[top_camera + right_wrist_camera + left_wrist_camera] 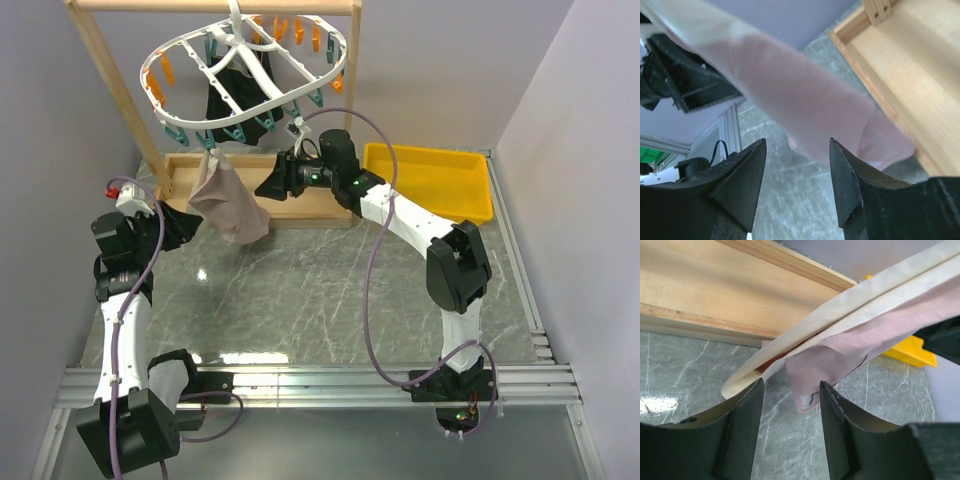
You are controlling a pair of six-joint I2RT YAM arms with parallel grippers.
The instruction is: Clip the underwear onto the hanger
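The underwear [230,205] hung limp from the near-left rim of the hanger [150,60], seemingly by one clothespin [213,146], between my grippers. Soft, light and floppy, I judged; best pinched at the beige waistband [840,315]. On the left gripper [791,385] and the right gripper [797,142] the fingers stood apart, clamping nothing.

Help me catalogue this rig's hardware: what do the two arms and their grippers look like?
Both arms, left arm and right arm, have white links between chunky black joint housings. A mauve cable runs along each. Small green lights glow near the right wrist. The left gripper and right gripper each have two matte black, wedge-shaped fingers.
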